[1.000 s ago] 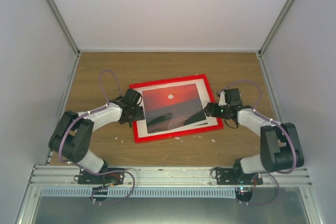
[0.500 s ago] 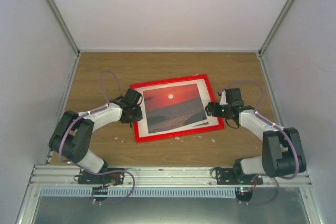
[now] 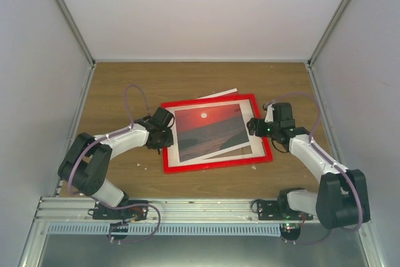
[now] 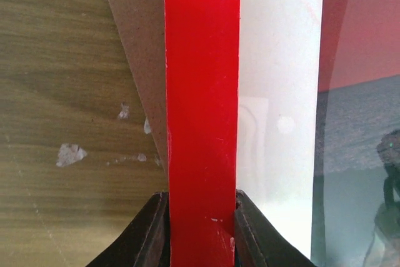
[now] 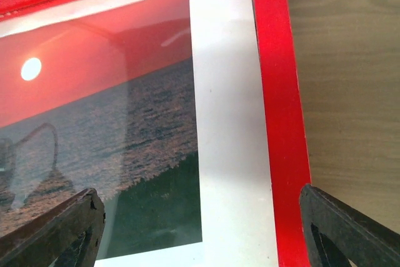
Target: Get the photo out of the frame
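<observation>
Seeing my left claw (image 4: 201, 226) pinched tight on the left rim of the frame (image 3: 219, 163) while my right claw (image 5: 201, 220) hangs spread wide over its right rim, photo (image 3: 208, 128) lying inside it on the table (image 3: 125, 85)

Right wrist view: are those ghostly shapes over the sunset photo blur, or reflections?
Right wrist view: reflections, not blur; the photo is sharp, with a ghostly outline mirrored at lower left. Left wrist view: a dark reflection at the right edge, the frame crisp. Top view: even light, no glare.
</observation>
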`<action>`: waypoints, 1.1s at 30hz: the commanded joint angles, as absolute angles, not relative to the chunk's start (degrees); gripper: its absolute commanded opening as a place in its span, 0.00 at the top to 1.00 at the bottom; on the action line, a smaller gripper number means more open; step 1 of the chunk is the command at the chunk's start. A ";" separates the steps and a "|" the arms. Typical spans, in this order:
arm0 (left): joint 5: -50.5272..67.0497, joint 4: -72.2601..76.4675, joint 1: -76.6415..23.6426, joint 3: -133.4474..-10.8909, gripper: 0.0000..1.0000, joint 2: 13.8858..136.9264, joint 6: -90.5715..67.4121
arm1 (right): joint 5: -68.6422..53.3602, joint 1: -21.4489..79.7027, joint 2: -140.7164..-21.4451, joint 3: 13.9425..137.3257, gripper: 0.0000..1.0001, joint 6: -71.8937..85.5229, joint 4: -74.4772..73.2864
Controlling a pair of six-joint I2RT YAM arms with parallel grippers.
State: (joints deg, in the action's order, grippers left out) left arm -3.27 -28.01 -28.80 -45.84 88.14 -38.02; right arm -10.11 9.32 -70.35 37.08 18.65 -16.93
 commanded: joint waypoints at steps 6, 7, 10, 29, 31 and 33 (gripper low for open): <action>-0.74 -27.59 -27.13 -46.45 0.86 80.96 -40.61 | -9.52 9.97 -68.06 39.31 0.14 17.55 -19.58; -0.93 -27.61 -26.81 -46.25 0.86 80.60 -40.58 | -9.79 10.01 -68.04 39.33 0.14 17.49 -19.67; -0.86 -27.06 -26.60 -45.81 0.88 80.32 -40.54 | -11.12 11.59 -68.09 40.33 0.16 16.99 -20.39; 4.40 -26.34 -12.64 -42.28 1.00 74.96 -40.52 | -15.49 13.93 -60.44 45.38 0.11 17.62 -20.98; 4.65 -26.20 -8.50 -41.36 1.00 73.51 -40.87 | -15.27 13.92 -60.21 45.12 0.11 17.42 -20.67; 5.99 -25.78 -3.84 -40.22 1.00 72.21 -40.98 | -15.13 13.94 -60.56 44.87 0.11 17.05 -20.58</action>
